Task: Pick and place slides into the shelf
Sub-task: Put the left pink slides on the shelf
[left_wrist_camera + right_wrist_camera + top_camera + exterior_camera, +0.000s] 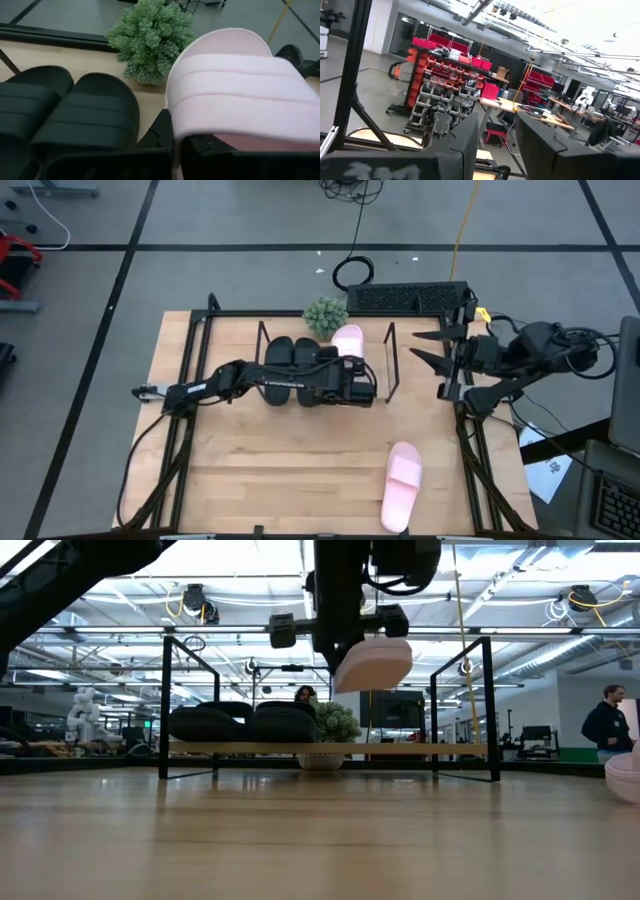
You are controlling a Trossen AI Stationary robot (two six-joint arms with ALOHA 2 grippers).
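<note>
Tabletop [280,470] wooden; warehouse room behind; left pincer [362,380] grasps pink slide [348,340], right pincer [425,350] released.

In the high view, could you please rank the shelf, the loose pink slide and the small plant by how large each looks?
1. The shelf, clearly widest.
2. The loose pink slide on the table's near part.
3. The plant behind the shelf, smallest.

We see matte, foam-like black slides [75,115], a pink slide [240,90] with a finely textured footbed, the shelf's [330,749] thin wire frame, and a pale wood-grain table [280,470].
</note>
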